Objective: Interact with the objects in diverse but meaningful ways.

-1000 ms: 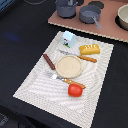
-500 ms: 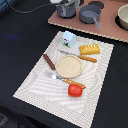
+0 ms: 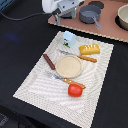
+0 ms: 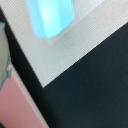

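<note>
Presently, items by descending size.

Placemat (image 3: 35, 87): striped, pale, carries every loose item; its corner also shows in the wrist view.

Arm: held high over the mat's far edge, wrist white, well clear of everything. Gripper (image 3: 66, 14): fingers point down, nothing between them; they stand partly open.

Plate (image 3: 68, 65): round, tan, mid-mat, bare.

Bread loaf (image 3: 90, 49): golden-yellow, near the mat's far corner on the exterior view's right.

Carton (image 3: 68, 38): pale-blue, upright at the mat's far edge, nearest the gripper; the wrist view shows it (image 4: 50, 17) close by the mat's corner. Judged the likeliest target.

Sausage stick (image 3: 48, 61): brown, beside the plate toward the exterior view's left.

Tomato (image 3: 75, 90): red, toward the mat's near edge, touching an orange-handled piece of cutlery (image 3: 75, 83).

Handling note: centre the carton under the wrist camera first, descend straight, span its narrow sides, close gently; a light upright box would tip from any sideways nudge.
</note>
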### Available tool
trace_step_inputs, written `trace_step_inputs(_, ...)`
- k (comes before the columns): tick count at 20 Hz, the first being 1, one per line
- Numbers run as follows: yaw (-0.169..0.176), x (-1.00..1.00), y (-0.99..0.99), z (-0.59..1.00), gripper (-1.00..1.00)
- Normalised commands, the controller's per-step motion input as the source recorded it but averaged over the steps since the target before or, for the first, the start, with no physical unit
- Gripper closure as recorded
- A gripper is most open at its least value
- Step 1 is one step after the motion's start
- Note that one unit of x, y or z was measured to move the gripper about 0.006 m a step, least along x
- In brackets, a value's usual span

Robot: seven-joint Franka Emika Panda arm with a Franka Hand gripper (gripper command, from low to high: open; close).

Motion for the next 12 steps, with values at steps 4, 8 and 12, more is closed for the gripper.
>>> trace_step_inputs(4, -0.096, 0.11, -0.69, -0.11, -1.0)
trace_step_inputs(8, -0.09, 0.13, -0.49, -0.33, -1.0)
trace_step_inputs(12, -0.073, 0.07, -0.44, -0.38, -1.0)
